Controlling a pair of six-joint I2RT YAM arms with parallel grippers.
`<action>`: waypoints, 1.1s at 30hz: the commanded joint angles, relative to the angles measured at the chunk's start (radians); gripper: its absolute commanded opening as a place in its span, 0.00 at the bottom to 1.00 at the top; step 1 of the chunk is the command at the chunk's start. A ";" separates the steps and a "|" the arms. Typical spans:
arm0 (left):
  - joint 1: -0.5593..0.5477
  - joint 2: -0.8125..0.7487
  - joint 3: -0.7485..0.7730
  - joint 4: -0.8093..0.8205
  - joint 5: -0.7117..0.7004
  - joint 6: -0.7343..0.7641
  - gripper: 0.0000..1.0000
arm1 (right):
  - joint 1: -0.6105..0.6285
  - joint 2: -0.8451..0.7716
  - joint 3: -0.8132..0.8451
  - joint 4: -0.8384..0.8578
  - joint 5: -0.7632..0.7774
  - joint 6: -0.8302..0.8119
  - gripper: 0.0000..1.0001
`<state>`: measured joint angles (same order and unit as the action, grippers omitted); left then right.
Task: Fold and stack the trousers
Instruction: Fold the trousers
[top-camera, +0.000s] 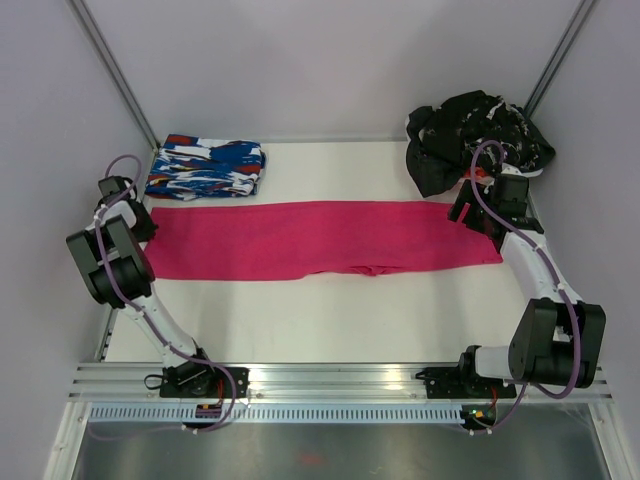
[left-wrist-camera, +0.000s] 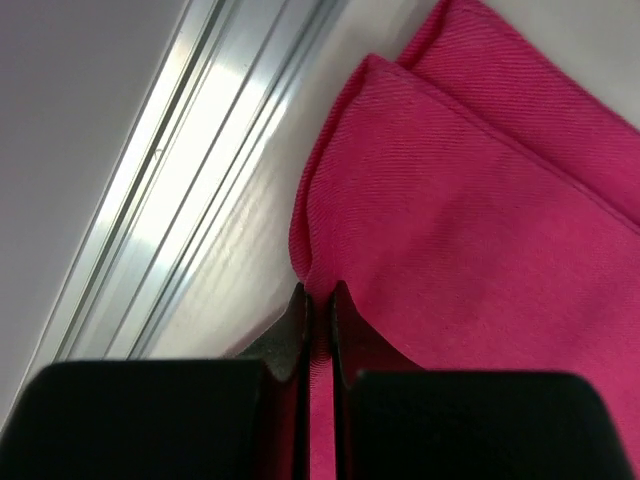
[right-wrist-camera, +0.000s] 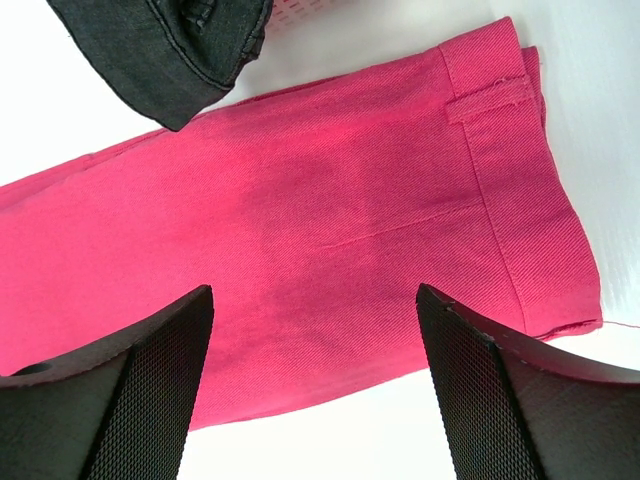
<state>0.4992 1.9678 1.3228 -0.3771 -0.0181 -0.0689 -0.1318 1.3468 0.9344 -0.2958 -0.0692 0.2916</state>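
The trousers (top-camera: 320, 240) lie flat in a long band across the worktop (top-camera: 330, 320). The left pincer (left-wrist-camera: 318, 300) is clamped on their leg-end edge, pink cloth pinched between its fingers. The right pincer (right-wrist-camera: 312, 295) stands wide apart over the waistband end, holding nothing.

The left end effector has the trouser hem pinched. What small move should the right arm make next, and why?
Probably keep the right end effector open and nearly still above the waistband. Its jaws stand open above the trousers, while the left end effector is shut on the hem; only the leg end is held, and the left arm folds it over alone.
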 joint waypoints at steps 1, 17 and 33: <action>-0.036 -0.185 -0.017 -0.069 -0.046 0.049 0.02 | 0.004 -0.043 0.004 0.003 0.006 0.010 0.89; -0.565 -0.569 -0.088 -0.209 -0.166 -0.337 0.02 | 0.004 -0.112 -0.101 0.053 -0.115 0.150 0.88; -1.021 -0.213 0.127 -0.240 -0.299 -0.841 0.02 | 0.004 -0.136 -0.151 0.067 -0.153 0.164 0.89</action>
<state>-0.5053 1.7245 1.3857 -0.6449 -0.3111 -0.7738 -0.1307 1.2404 0.7959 -0.2684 -0.1909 0.4419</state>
